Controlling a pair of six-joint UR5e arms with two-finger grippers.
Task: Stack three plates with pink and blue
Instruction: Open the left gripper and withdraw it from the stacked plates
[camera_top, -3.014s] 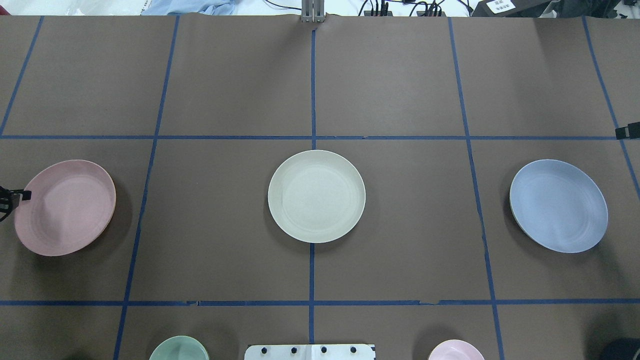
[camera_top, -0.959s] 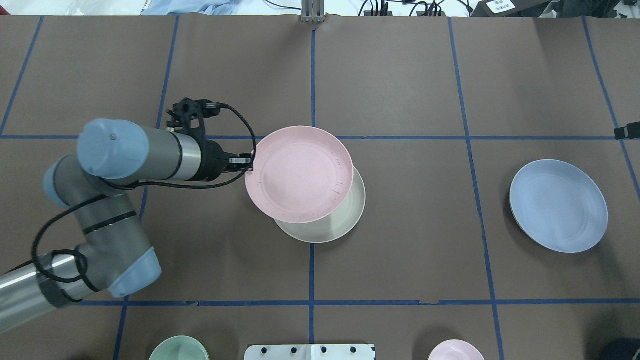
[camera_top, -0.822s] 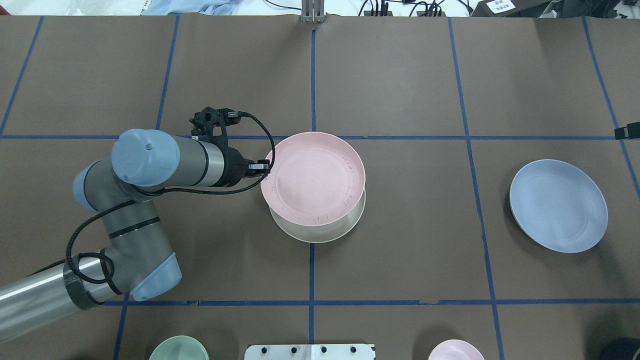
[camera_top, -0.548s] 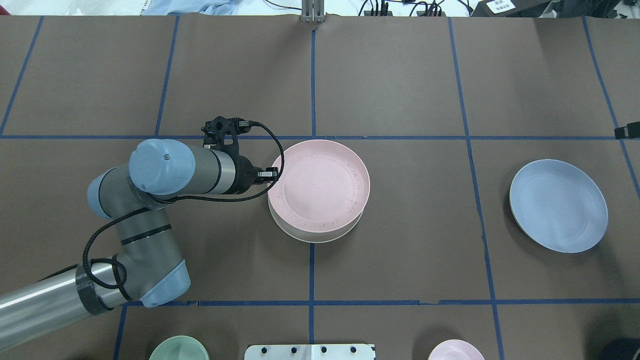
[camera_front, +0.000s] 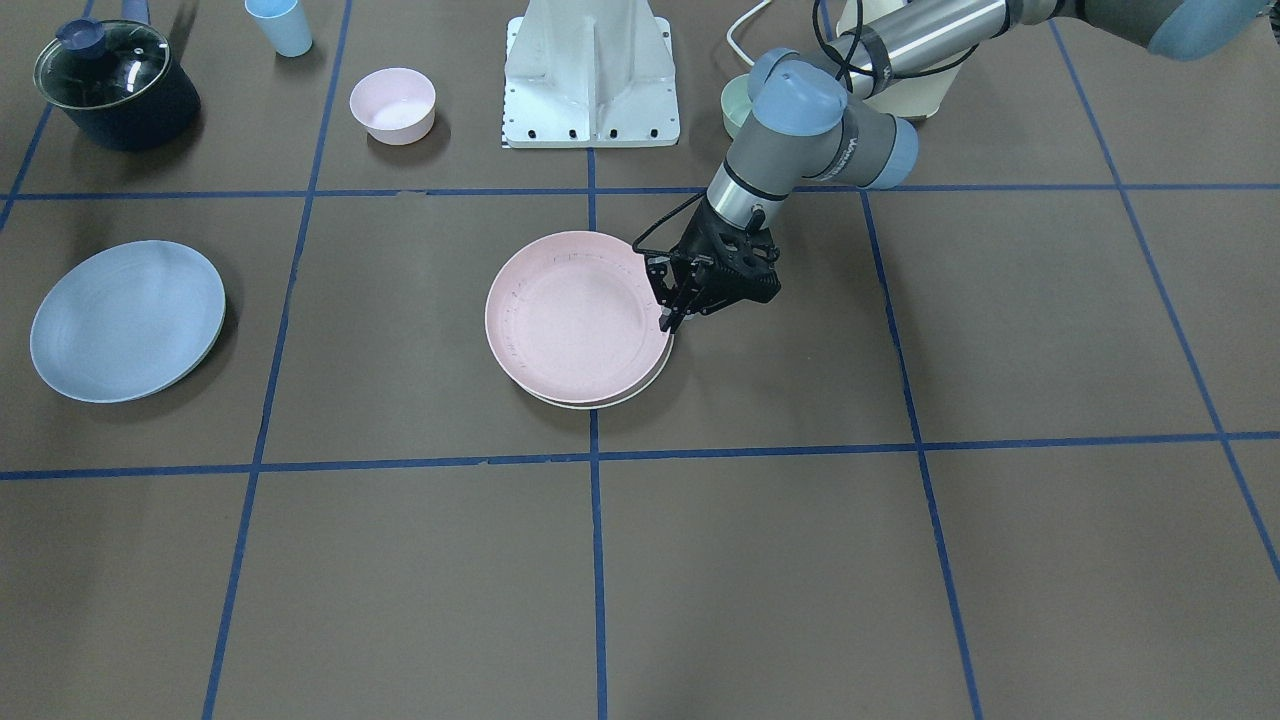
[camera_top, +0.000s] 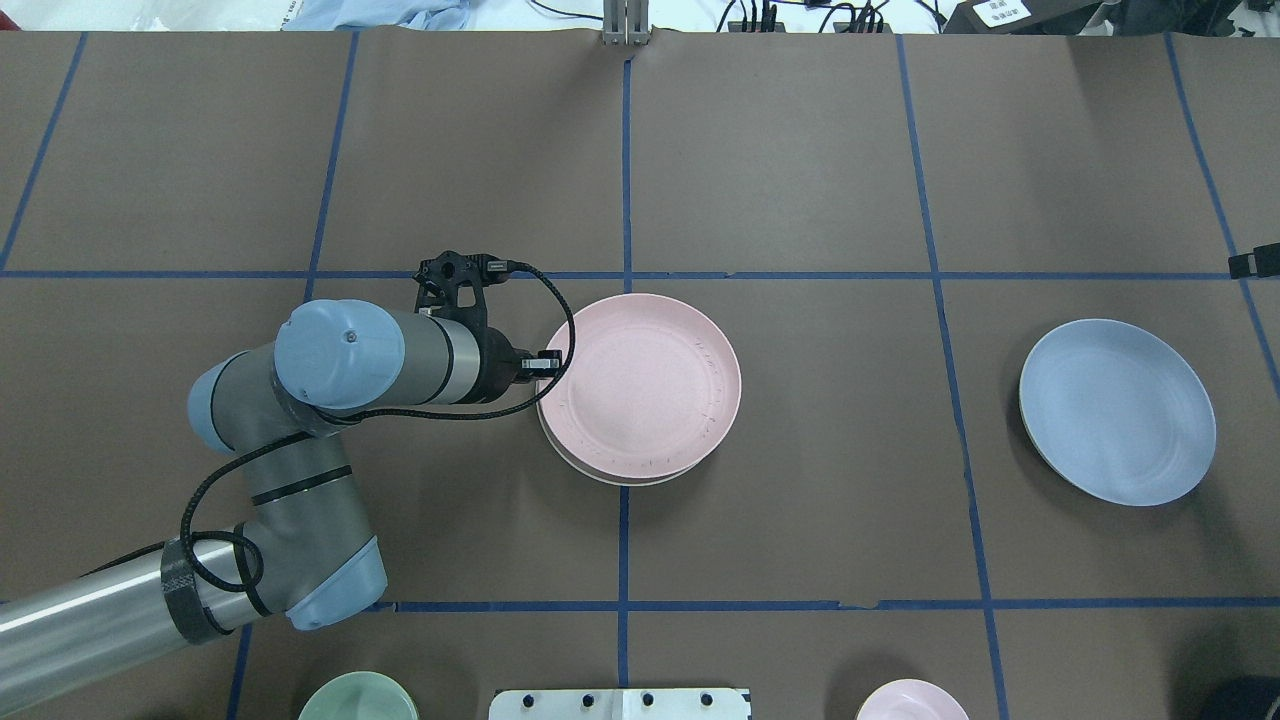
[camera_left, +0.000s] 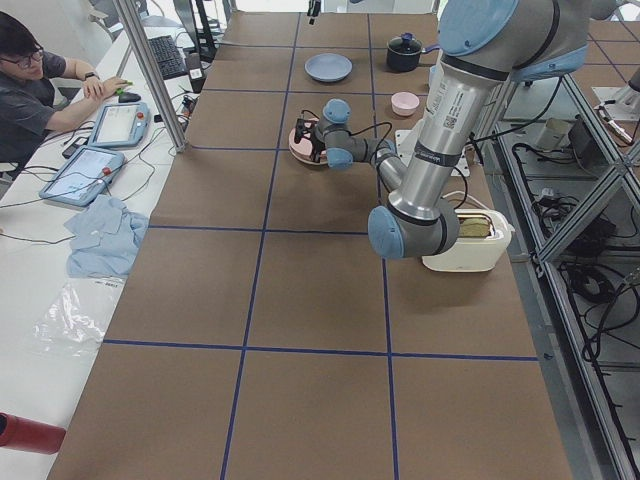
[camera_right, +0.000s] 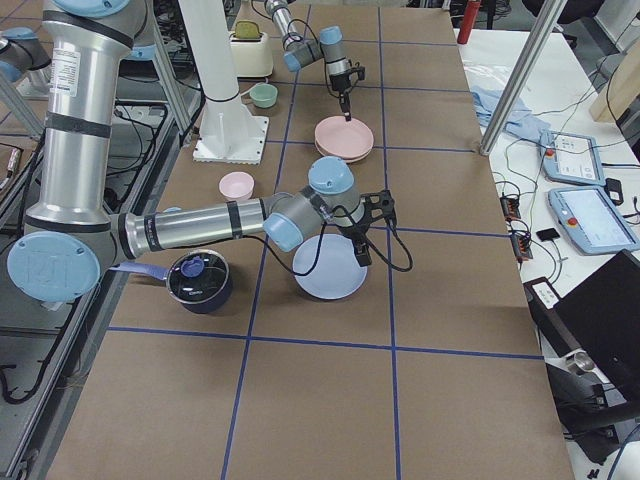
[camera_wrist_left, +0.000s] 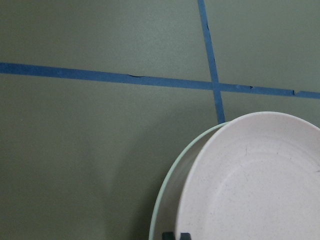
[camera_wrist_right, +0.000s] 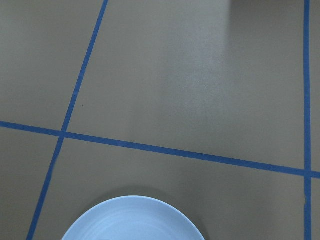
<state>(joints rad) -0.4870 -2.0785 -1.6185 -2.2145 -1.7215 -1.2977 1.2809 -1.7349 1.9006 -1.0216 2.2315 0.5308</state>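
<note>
The pink plate (camera_top: 640, 385) sits nearly centred over the white plate (camera_top: 600, 476) in the middle of the table, only a sliver of white showing beneath. My left gripper (camera_top: 548, 362) is shut on the pink plate's left rim; it also shows in the front view (camera_front: 668, 318). The left wrist view shows the pink plate (camera_wrist_left: 255, 185) just over the white rim (camera_wrist_left: 167, 200). The blue plate (camera_top: 1117, 411) lies alone at the right. My right gripper (camera_right: 362, 252) shows only in the exterior right view, by the blue plate's (camera_right: 328, 268) edge; it is open.
A green bowl (camera_top: 358, 697) and a pink bowl (camera_top: 912, 700) stand near the robot's base plate (camera_top: 620, 704). A lidded dark pot (camera_front: 115, 85) and a blue cup (camera_front: 280, 25) stand beyond the blue plate's side. A toaster (camera_left: 468, 238) sits by the left arm.
My left arm has carried the pink plate from the table's left over the white plate and lowered it until it nearly covers it. The blue plate has not moved.
</note>
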